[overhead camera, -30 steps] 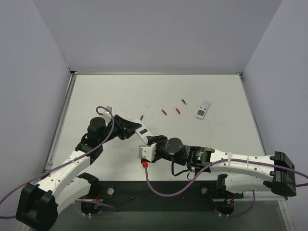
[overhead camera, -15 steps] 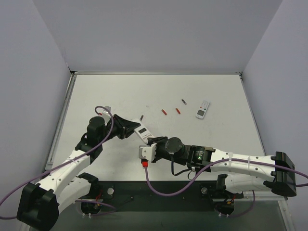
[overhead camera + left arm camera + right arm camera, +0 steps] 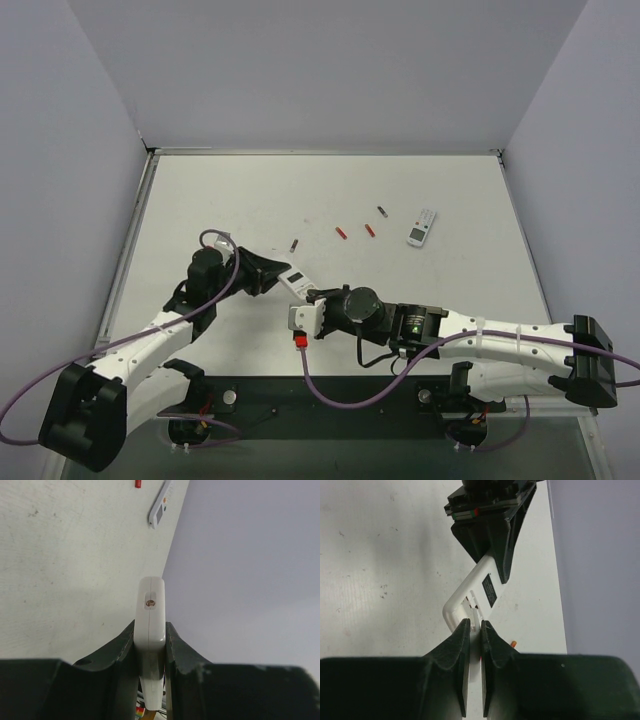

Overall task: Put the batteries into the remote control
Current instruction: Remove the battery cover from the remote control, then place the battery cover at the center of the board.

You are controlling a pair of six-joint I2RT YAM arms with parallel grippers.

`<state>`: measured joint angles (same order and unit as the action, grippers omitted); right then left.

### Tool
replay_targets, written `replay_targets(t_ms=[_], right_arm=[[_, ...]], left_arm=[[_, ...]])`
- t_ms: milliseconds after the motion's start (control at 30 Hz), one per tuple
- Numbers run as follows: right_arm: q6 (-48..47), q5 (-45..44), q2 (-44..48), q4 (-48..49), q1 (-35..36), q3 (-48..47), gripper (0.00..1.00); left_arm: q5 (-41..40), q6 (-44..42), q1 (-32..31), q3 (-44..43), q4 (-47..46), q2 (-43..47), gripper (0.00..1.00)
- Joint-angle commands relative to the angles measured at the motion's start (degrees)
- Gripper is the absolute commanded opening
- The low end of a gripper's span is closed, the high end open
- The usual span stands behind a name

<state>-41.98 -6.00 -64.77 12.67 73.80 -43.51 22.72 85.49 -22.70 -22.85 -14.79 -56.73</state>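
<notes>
My left gripper (image 3: 283,277) (image 3: 150,628) is shut on the remote control (image 3: 298,283) (image 3: 151,605) and holds it edge-on above the table. In the right wrist view the remote (image 3: 485,587) shows its white back with a label and an open battery slot at its near end. My right gripper (image 3: 312,298) (image 3: 475,623) is closed on a thin white piece at that open end. The two red batteries (image 3: 341,232) (image 3: 370,230) lie on the table further back, apart from both grippers.
A white-faced remote (image 3: 422,227) (image 3: 161,505) lies at the back right. One dark cylinder (image 3: 382,211) lies near it and another (image 3: 293,244) lies just behind the left gripper. Grey walls close in the table (image 3: 450,190).
The left gripper has lowered the remote slightly. The right gripper stays at the remote's end.
</notes>
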Motion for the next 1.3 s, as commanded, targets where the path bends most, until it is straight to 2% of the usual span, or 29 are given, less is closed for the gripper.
replay_targets(t_ms=[0, 233, 433, 567, 833, 967, 1100, 1233, 1267], right_arm=[[0.67, -2.78, 1.84, 1.83, 0.38, 0.88, 0.00], [2.24, -6.12, 0.79, 1.93, -1.11, 1.58, 0.00], [8.92, -10.34, -5.52, 0.16, -7.08, 3.42, 0.00], [13.14, -14.73, -12.56, -0.10, -8.93, 3.08, 0.00], [19.12, -21.67, -27.84, -2.12, -10.26, -0.79, 0.00], [21.84, -21.25, -31.73, -4.40, -9.99, -2.55, 0.00], [23.95, -17.91, -32.26, -5.63, -9.55, -2.46, 0.00], [26.58, -14.22, -32.61, -8.18, -8.76, -3.16, 0.10], [27.20, -13.61, -32.78, -9.49, -8.59, -3.42, 0.17]], left_arm=[[-0.57, 0.03, 0.29, 1.05, -5.78, -1.98, 0.00], [-1.27, -7.34, 0.98, 2.37, -3.50, -2.25, 0.00], [-1.27, -22.97, 4.32, 2.37, -0.60, 2.31, 0.00], [-1.89, -31.23, 4.94, 1.76, 3.16, 10.38, 0.00], [-12.42, -45.13, 5.47, -2.63, 17.59, 26.92, 0.00], [-16.81, -48.65, 5.56, -4.48, 22.24, 34.65, 0.00], [-20.52, -51.30, 5.56, -6.85, 25.85, 37.57, 0.00], [-22.02, -53.50, 5.56, -9.05, 28.23, 37.75, 0.00], [-22.10, -53.59, 5.47, -9.14, 28.41, 37.66, 0.00]])
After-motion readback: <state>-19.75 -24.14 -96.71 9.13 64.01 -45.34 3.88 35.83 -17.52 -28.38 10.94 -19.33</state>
